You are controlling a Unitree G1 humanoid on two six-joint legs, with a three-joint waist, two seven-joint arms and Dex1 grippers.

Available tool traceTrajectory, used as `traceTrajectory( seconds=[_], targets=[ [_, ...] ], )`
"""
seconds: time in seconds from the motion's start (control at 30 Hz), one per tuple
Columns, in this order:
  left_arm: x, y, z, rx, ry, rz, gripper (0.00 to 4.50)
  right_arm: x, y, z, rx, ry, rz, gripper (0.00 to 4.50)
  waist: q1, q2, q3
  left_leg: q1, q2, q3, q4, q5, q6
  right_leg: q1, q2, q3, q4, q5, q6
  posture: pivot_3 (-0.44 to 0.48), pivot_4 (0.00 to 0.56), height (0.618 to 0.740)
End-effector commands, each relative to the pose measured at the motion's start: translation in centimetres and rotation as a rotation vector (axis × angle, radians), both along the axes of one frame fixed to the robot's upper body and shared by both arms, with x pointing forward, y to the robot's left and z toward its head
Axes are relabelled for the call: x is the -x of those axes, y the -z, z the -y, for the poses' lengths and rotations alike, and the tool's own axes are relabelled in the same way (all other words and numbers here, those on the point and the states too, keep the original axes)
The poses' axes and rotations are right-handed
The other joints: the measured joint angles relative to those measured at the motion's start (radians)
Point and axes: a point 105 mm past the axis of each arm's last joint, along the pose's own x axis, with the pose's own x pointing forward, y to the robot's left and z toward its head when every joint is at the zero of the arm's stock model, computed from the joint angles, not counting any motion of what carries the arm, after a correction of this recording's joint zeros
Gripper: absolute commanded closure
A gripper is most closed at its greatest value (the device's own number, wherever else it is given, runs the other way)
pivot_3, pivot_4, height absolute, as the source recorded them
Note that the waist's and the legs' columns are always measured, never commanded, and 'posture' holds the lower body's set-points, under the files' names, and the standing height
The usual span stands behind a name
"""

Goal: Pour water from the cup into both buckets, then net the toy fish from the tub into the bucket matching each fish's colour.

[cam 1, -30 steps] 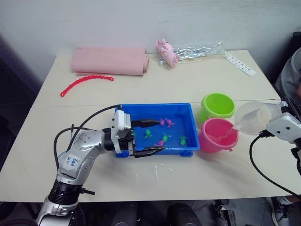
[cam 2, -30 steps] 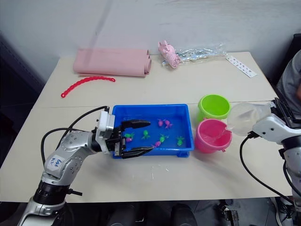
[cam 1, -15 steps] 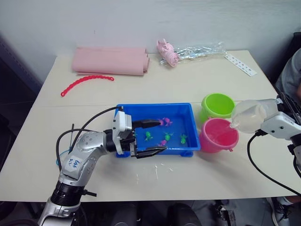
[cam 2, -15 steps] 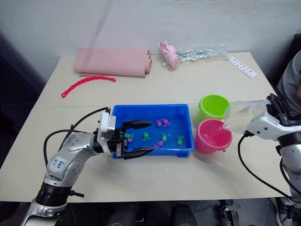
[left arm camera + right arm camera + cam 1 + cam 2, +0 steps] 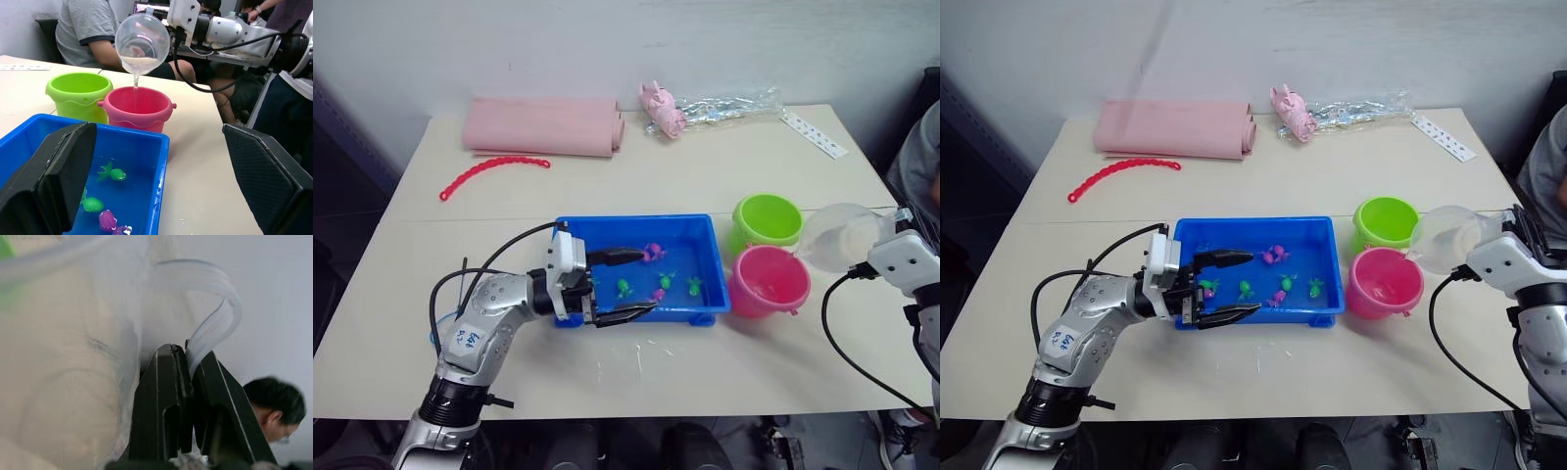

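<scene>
My left tool hangs with fingers spread wide and empty over the near-left corner of the blue tub, where green and pink toy fish float. Right of it sit the green bucket and pink bucket. My right tool is clamped on the handle of the clear cup, tipped over the pink bucket. I judge the thin stream could miss and wet the desk if the cup drifts. Open desk lies near me.

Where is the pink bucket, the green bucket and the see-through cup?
pink bucket (image 5: pixel 769 284), left eye view, on its near rim and wall.
green bucket (image 5: pixel 767 221), left eye view, on its inner wall.
cup (image 5: pixel 142 40), left wrist view, on the inside of its tilted bowl.
</scene>
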Motion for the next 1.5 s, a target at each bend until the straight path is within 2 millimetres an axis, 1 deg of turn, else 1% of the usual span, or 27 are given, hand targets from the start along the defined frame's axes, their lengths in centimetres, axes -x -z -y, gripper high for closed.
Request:
traceTrajectory(
  seconds=[0.03,0.1,0.13,0.23,0.3,0.37,0.57,0.63,0.77,0.8,0.87,0.93,1.1,1.23,1.5],
  targets=[
    [0.1,-0.7,-0.5,-0.004,-0.007,0.051,0.0,0.7,-2.0,0.7,-0.149,-0.011,0.069,4.48,-0.001,0.0,0.0,0.0,0.0,0.0,0.0,0.0,0.0,0.0,0.0,0.0,0.0,0.0,0.0,0.0,0.15,0.74],
    [-0.1,-0.8,-0.6,-0.01,-0.009,0.059,0.0,0.9,-1.6,1.6,-0.273,0.024,0.076,4.48,0.0,0.0,0.0,0.0,0.0,0.0,0.0,0.0,0.0,0.0,0.0,0.0,0.0,0.0,0.0,0.0,0.15,0.74],
    [-0.1,-0.8,-0.6,-0.011,-0.01,0.06,0.0,0.9,-1.6,1.9,-0.309,0.038,0.082,4.48,0.0,0.0,0.0,0.0,0.0,0.0,0.0,0.0,0.0,0.0,0.0,0.0,0.0,0.0,0.0,0.0,0.15,0.74],
    [-0.6,-1.3,-1.2,0.004,-0.035,0.063,0.0,0.9,-1.9,3.0,-0.447,0.068,0.116,4.48,0.0,0.0,0.0,0.0,0.0,0.0,0.0,0.0,0.0,0.0,0.0,0.0,0.0,0.0,0.0,0.0,0.15,0.74],
    [-0.9,-1.5,-1.4,0.004,-0.043,0.066,0.0,0.6,-2.1,3.5,-0.496,0.087,0.117,4.48,-0.001,0.0,0.0,0.0,0.0,0.0,0.0,0.0,0.0,0.0,0.0,0.0,0.0,0.0,0.0,0.0,0.15,0.74],
    [-1.1,-1.8,-1.6,0.007,-0.048,0.067,0.0,0.1,-2.6,3.5,-0.513,0.085,0.112,4.48,-0.002,0.0,0.0,0.0,0.0,0.0,0.0,0.0,0.0,0.0,0.0,0.0,0.0,0.0,0.0,0.0,0.15,0.74],
    [-2.1,-3.0,-2.0,0.032,-0.074,0.085,0.0,-3.0,-3.5,3.9,-0.569,0.074,0.019,4.48,-0.002,0.0,0.0,0.0,0.0,0.0,0.0,0.0,0.0,0.0,0.0,0.0,0.0,0.0,0.0,0.0,0.15,0.74],
    [-2.5,-3.3,-2.1,0.04,-0.087,0.091,0.0,-3.8,-3.9,3.7,-0.535,0.055,-0.002,4.48,-0.002,0.0,0.0,0.0,0.0,0.0,0.0,0.0,0.0,0.0,0.0,0.0,0.0,0.0,0.0,0.0,0.15,0.74],
    [-2.9,-3.6,-2.1,0.044,-0.097,0.096,0.0,-5.3,-4.6,3.3,-0.409,0.054,-0.045,4.48,-0.002,0.0,0.0,-0.001,0.0,0.0,-0.001,0.0,0.0,0.0,0.0,-0.001,0.002,0.0,0.0,0.0,0.15,0.74],
    [-3.0,-3.7,-2.0,0.042,-0.099,0.099,0.0,-5.7,-4.7,3.3,-0.367,0.066,-0.058,4.48,-0.002,0.0,0.0,-0.002,0.0,0.0,-0.001,0.0,0.0,0.0,0.0,-0.001,0.002,0.0,0.0,0.0,0.15,0.74],
    [-3.1,-3.7,-1.9,0.043,-0.104,0.102,0.0,-6.2,-4.7,3.1,-0.35,0.075,-0.068,4.48,-0.001,0.0,0.0,-0.002,0.0,0.0,0.0,0.0,0.001,0.0,0.0,-0.001,0.001,0.0,0.0,0.0,0.15,0.74],
    [-3.1,-4.0,-1.7,0.061,-0.111,0.098,0.0,-6.7,-4.9,2.7,-0.294,0.066,-0.077,4.48,-0.002,0.0,0.0,-0.002,0.0,0.0,0.0,0.0,0.001,0.0,0.0,-0.002,0.002,0.0,0.0,0.0,0.15,0.74],
    [-2.5,-4.2,-1.4,0.053,-0.099,0.103,0.0,-7.4,-5.3,1.9,-0.102,0.075,-0.096,4.48,-0.002,0.0,0.0,-0.002,0.0,0.0,0.0,0.0,0.001,0.0,0.0,-0.002,0.002,0.0,0.0,0.0,0.15,0.74],
    [-2.4,-4.3,-1.1,0.055,-0.1,0.111,0.0,-7.8,-5.7,1.0,0.011,0.07,-0.071,4.48,-0.002,0.0,0.0,-0.002,0.0,0.0,0.0,0.0,0.001,0.0,0.0,-0.002,0.002,0.0,0.0,0.0,0.15,0.74],
    [-2.2,-4.1,-0.6,0.064,-0.106,0.111,0.0,-8.1,-6.5,0.3,0.152,0.09,-0.039,4.48,-0.002,0.0,0.0,-0.002,0.0,0.0,0.0,0.0,0.001,0.0,0.0,-0.002,0.002,0.0,0.0,0.0,0.15,0.74]
  ],
)
